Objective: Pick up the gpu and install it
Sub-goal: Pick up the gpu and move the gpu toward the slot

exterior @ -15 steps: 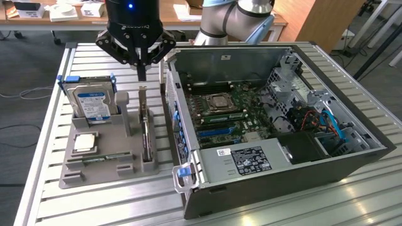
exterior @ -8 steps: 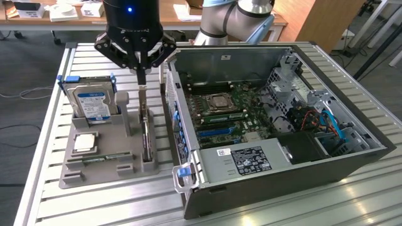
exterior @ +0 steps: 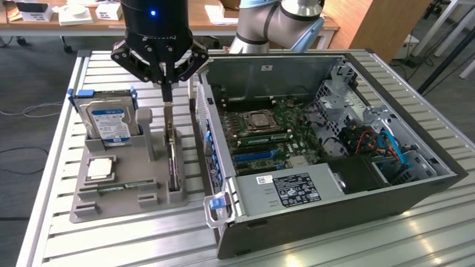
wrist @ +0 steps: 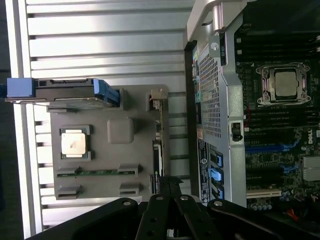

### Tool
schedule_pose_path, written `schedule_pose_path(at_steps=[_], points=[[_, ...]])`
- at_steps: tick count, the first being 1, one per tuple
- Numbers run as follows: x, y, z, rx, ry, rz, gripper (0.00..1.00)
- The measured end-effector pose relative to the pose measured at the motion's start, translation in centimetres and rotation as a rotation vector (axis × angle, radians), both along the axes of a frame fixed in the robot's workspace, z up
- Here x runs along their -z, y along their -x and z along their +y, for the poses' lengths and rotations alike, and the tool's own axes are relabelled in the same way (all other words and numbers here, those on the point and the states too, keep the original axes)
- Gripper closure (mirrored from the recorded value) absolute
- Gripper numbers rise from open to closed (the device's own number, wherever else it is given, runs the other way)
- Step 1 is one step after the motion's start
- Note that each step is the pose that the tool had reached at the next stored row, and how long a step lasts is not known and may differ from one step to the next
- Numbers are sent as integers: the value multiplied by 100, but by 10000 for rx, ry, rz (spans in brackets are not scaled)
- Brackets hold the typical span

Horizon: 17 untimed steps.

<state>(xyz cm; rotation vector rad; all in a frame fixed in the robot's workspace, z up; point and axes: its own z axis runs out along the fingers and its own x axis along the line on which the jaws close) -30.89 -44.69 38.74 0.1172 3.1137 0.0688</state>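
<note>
A robot gripper (exterior: 168, 97) is hanging fully closed above the gpu (exterior: 172, 156), which is standing on edge in a grey holder (exterior: 111, 194) on the table (exterior: 111, 245). A straight upward lift looks safest. The open computer case (exterior: 312, 222) is crowding one side, and the hard drive (exterior: 108, 123) is standing near the other.

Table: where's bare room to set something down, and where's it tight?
Free: bare table slats in front of the grey fixture tray, up to the near edge; also the slats before the PC case at the exterior view's right. Crowded: the narrow strip between tray and case, where the gripper is shut above the upright gpu.
</note>
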Motion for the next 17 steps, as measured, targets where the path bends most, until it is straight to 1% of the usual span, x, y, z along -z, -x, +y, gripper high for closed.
schedule_pose_path(at_steps=[10,13,14,15,16,17], points=[[0,0,-3,-1,0,0,89],[0,0,-4,0,0,0,71],[0,0,-5,0,0,-1,71],[0,0,-5,0,0,0,65],[0,0,-5,0,0,0,65],[0,0,-5,0,0,0,58]])
